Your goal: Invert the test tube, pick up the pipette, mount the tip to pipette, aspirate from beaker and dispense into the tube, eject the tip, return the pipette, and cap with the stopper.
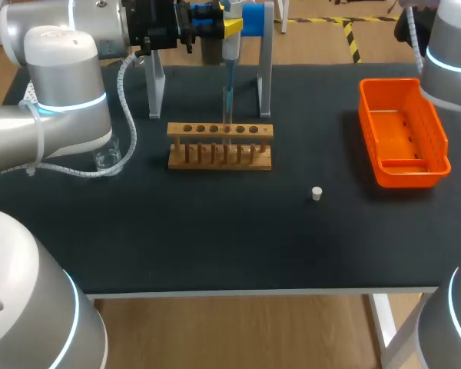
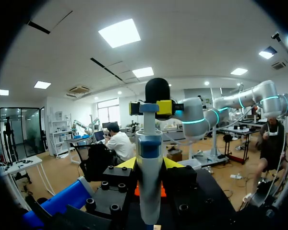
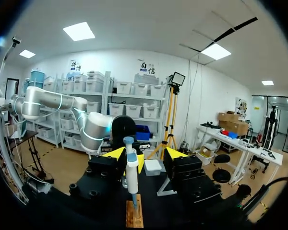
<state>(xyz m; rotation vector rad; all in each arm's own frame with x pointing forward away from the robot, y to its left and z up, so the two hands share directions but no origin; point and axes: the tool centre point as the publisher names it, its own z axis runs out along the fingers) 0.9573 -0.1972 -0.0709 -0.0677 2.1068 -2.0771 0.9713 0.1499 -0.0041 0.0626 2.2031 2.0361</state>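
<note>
My left gripper (image 1: pixel 219 29) is shut on the white and blue pipette (image 1: pixel 232 42), held upright above the wooden rack (image 1: pixel 220 156). The pipette's thin tip (image 1: pixel 228 96) points down at the test tube (image 1: pixel 226 123) standing in the rack. In the left wrist view the yellow tips of the left gripper (image 2: pixel 150 165) press both sides of the pipette body (image 2: pixel 149 191). My right gripper (image 3: pixel 145 154) stands open on the far side, facing the pipette (image 3: pixel 131 175), which is ahead of its fingers. A small white stopper (image 1: pixel 316 193) lies on the mat. The beaker (image 1: pixel 107 159) is half hidden behind my left arm.
An orange bin (image 1: pixel 403 134) sits at the right side of the table. The grey pipette stand (image 1: pixel 264 77) straddles the back edge behind the rack. My left arm's cable loops low beside the beaker.
</note>
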